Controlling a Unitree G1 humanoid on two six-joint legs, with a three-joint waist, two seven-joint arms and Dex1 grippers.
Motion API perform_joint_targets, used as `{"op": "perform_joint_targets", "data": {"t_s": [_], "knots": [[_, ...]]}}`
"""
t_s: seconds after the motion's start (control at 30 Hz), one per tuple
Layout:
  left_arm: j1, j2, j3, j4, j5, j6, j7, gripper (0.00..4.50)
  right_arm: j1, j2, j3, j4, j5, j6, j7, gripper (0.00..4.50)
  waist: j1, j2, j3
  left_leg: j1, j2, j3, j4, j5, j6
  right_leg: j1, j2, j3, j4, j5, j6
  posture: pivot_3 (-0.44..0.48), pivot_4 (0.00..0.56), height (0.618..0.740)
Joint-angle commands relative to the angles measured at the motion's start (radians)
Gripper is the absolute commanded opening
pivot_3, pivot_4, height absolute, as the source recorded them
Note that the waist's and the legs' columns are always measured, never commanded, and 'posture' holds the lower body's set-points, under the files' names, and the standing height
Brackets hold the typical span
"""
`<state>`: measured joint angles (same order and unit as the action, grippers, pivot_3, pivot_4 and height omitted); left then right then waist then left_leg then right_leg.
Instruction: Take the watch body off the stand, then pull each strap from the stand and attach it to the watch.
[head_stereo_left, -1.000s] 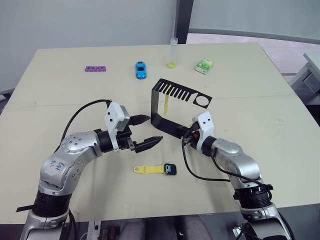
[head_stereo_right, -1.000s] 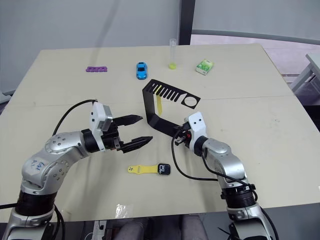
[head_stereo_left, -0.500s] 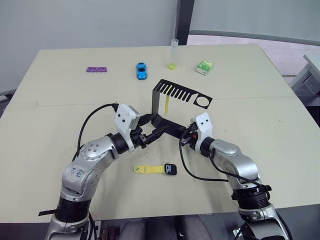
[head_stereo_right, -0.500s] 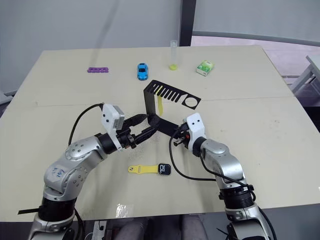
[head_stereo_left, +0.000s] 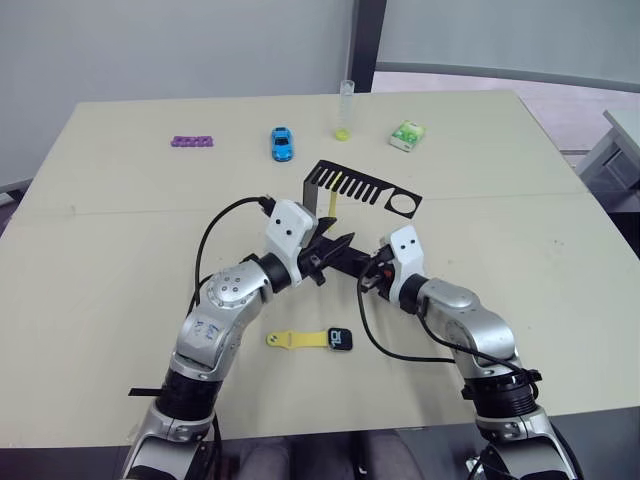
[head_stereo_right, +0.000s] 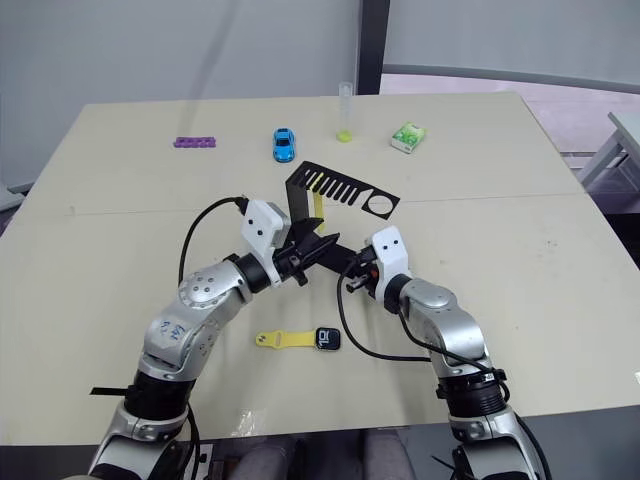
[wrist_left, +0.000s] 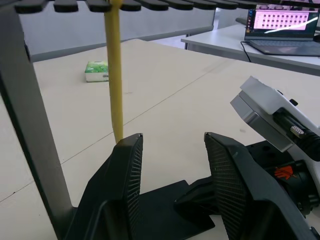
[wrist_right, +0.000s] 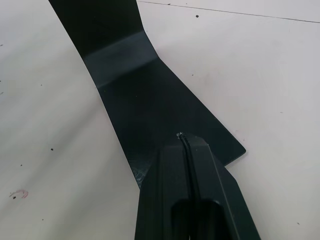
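- A purple strip of joined pieces (head_stereo_left: 191, 139) lies far back on the left of the surface (head_stereo_left: 110, 260), and a small blue toy car (head_stereo_left: 282, 142) sits to its right
- The left hand (head_stereo_left: 338, 247) reaches in over the flat foot of the stand (head_stereo_left: 311, 205), its two fingers apart with nothing between them; the left wrist view shows the hanging strap to the left of the gap between the ribbed pads (wrist_left: 129, 185)
- Nearer the front edge lies one yellow strap (head_stereo_left: 292, 339), flat on the surface and joined to the watch body (head_stereo_left: 341, 338), whose dark screen with light digits faces up
- The second yellow strap (head_stereo_left: 332, 203) hangs straight down from a slot in the stand's slanted top arm, just beside the upright; its lower end is close to the left hand's fingertips
- Behind the stand stand a clear tube with a yellow base (head_stereo_left: 346, 108) and a green-white packet (head_stereo_left: 407, 134)
- The right hand (wrist_right: 190, 150) presses down on the outer end of the stand's foot, fingers together
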<state>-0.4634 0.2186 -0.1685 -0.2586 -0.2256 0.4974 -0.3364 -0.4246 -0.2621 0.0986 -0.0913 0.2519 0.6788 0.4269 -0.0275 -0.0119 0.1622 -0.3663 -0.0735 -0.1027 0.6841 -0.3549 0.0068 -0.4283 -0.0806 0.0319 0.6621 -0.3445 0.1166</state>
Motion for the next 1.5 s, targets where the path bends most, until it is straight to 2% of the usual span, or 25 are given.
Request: {"op": "perform_joint_targets", "data": {"t_s": [0.03,0.33,0.6,0.73,1.5], "knots": [[-0.042,-0.028,-0.002,0.019,0.051,-0.042,0.042,2.13,0.022,0.001,0.003,0.016,-0.014,0.03,-0.02,0.0,0.0,0.0,0.0,0.0,0.0,0.0,0.0,0.0,0.0,0.0,0.0,0.0,0.0,0.0,0.0,0.0,0.15,0.74],[-0.048,-0.06,-0.002,0.028,0.101,-0.047,0.064,2.13,0.029,0.005,0.004,0.012,-0.017,0.027,-0.024,0.0,0.0,0.0,-0.001,0.0,0.0,0.0,0.0,0.0,0.0,0.0,0.0,0.0,0.0,0.0,0.0,0.0,0.15,0.74],[0.081,0.013,0.04,-0.133,0.061,0.003,0.008,2.13,0.036,-0.007,0.007,0.003,-0.018,0.029,-0.015,0.0,0.0,0.0,-0.002,0.0,0.0,0.0,0.0,0.0,0.0,0.0,0.0,0.001,0.0,0.0,0.0,0.0,0.15,0.74],[0.096,0.013,0.047,-0.155,0.043,0.012,-0.002,2.13,0.032,-0.008,0.005,0.011,-0.02,0.029,-0.011,0.0,0.004,0.0,-0.002,0.0,0.0,0.0,0.0,0.0,0.0,0.0,0.0,0.001,0.0,0.0,0.0,0.0,0.15,0.74],[-0.068,-0.115,-0.012,0.124,0.168,-0.118,0.072,2.13,0.029,0.011,-0.001,0.012,-0.013,0.04,-0.023,0.0,0.001,0.0,-0.003,0.0,0.0,0.0,0.0,0.0,0.0,0.0,0.0,0.0,0.0,0.0,0.0,0.0,0.15,0.74]]}}
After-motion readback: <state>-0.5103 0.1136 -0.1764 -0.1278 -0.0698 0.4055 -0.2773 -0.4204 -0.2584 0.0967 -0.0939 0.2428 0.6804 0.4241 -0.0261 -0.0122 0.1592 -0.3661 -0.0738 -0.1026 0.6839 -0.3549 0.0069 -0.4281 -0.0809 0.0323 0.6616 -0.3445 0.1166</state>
